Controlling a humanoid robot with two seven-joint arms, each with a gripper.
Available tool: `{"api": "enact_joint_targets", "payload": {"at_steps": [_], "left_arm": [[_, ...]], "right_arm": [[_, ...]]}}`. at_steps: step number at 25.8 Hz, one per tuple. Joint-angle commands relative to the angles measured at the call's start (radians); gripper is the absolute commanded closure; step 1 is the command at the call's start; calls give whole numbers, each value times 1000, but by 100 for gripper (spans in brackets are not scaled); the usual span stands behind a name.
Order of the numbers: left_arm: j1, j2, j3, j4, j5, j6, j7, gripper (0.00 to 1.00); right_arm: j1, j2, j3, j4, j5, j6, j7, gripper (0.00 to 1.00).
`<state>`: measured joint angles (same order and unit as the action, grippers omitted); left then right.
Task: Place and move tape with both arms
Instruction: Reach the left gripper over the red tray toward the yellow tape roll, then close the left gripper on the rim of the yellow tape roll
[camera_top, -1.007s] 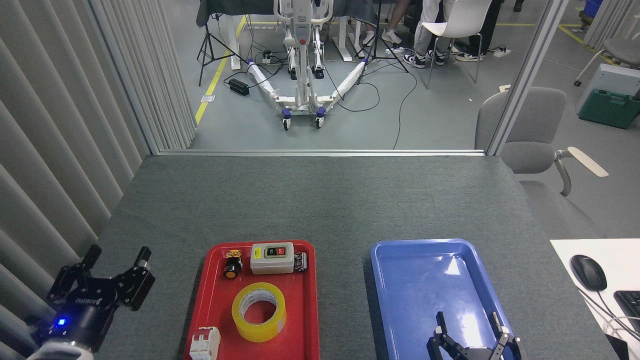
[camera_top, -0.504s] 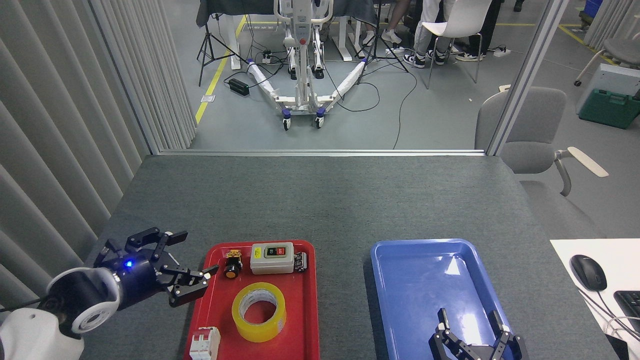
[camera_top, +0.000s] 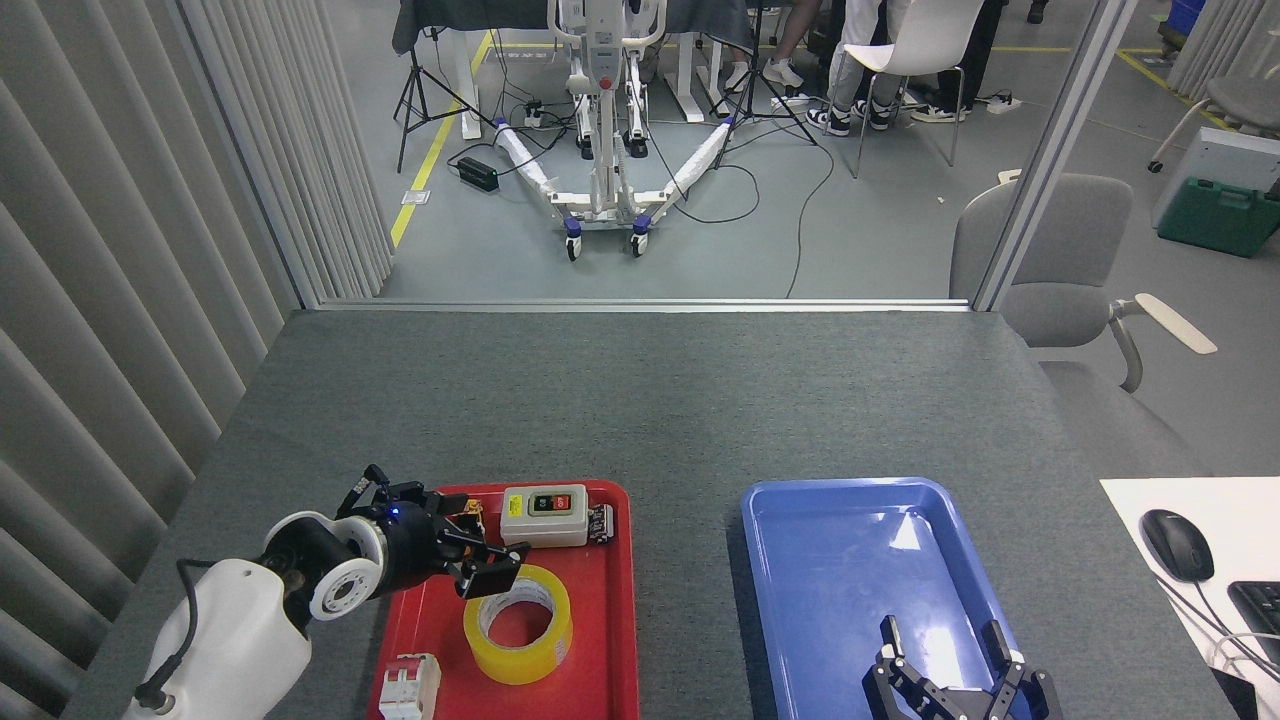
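Left gripper (camera_top: 480, 555) swung in from left of the red tray (camera_top: 610, 640) to the far-left rim of the tape (camera_top: 518, 624), fingers parted, nothing held. Tape flat in the tray; grasp judged imminent. Right gripper (camera_top: 945, 650) spread wide, over the blue tray (camera_top: 800, 600).

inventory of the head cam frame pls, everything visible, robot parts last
tape: 1, yellow, flat in red tray
red tray: 1, table left
switch box: 1, grey, tray's far end
breaker: 1, white, tray's near left corner
blue tray: 1, table right, nothing in it
table: 1, grey
mouse: 1, black, white desk at right
office chair: 1, grey, beyond table's right corner
green case: 1, floor, far right
wheeled stand: 1, white, floor beyond
left gripper: black, jaws open at tape's far left rim
right gripper: black, jaws open over blue tray
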<state>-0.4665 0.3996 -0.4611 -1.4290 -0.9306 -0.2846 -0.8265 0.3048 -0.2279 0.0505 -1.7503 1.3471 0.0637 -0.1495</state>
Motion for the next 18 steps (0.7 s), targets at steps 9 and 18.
{"api": "enact_joint_targets", "payload": {"at_steps": [9, 18], "left_arm": [[-23, -93, -7, 110, 27, 171, -273, 1], [-55, -114, -2, 209, -31, 174, -309, 9]], "right_arm": [[0, 6, 5, 0, 67, 42, -2, 1], [-3, -2, 6, -5, 75, 45, -4, 1]]}}
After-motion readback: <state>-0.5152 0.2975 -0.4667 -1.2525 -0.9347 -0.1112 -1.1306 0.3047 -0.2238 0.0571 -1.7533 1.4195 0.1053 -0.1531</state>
